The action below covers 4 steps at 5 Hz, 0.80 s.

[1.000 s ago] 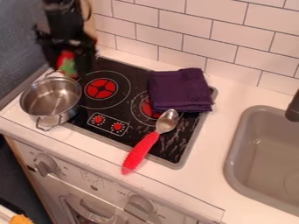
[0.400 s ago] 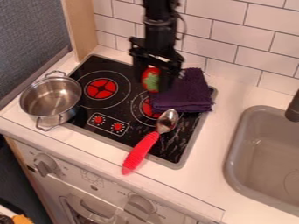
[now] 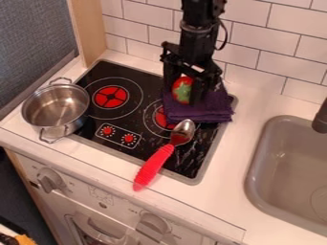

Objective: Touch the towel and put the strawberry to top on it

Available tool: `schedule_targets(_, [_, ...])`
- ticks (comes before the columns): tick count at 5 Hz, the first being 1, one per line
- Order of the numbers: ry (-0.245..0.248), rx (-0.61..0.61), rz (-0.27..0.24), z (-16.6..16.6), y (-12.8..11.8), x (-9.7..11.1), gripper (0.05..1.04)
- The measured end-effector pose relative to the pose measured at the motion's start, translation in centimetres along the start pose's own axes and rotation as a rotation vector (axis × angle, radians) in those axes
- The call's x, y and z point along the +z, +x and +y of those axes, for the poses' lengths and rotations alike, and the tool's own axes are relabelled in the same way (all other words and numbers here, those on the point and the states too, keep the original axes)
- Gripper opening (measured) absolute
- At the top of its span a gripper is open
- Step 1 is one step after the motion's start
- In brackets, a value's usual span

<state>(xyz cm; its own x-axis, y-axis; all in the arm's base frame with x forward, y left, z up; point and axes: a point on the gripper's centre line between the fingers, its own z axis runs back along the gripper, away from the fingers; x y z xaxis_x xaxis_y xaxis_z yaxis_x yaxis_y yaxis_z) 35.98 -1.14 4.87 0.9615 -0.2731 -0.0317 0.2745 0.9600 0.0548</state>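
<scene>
The white desk [image 3: 223,187] carries the whole scene, with the grey sink [image 3: 250,182] set in at its right. The black cooktop [image 3: 121,72] lies to the left of the sink, and the task's work is at its back right part. There the black arm [image 3: 199,33] hangs down over the towel.

The steel pot [image 3: 67,125] stands at the cooktop's left side, well apart from the work, and nothing in the task calls for it. The purple towel [image 3: 201,114] lies folded, partly covering 1 red burner ring [image 3: 159,116]. It needs no moving, I judge; it is where the strawberry should end up. The spoon [image 3: 154,165] lies in front of the towel, red handle toward the near edge, its bowl just beside the cloth; it can stay there too.

The 2 fingers [image 3: 199,91] are closed about the strawberry [image 3: 182,90], 1 on each side, its green part facing the camera. The strawberry is between them, in front of or above the towel's left part. Whether it or the fingertips touch the cloth, I cannot tell.

So picking up is done, and bringing it to the towel looks nearly so. Left to do, as I judge it: settle the strawberry on the cloth, a little further in from the left edge if needed, let go, and lift clear.
</scene>
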Motion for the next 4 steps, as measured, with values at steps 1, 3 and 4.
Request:
schedule_targets(1, [0.002,0.015,-0.012,0.1,0.2,0.0,1.006])
schedule_targets(3, [-0.087,0.074,-0.116,0.2,-1.5,2.5,1.001])
schedule_targets(4, [-0.103,0.133,-0.167,1.3,-3.2,4.0,1.001])
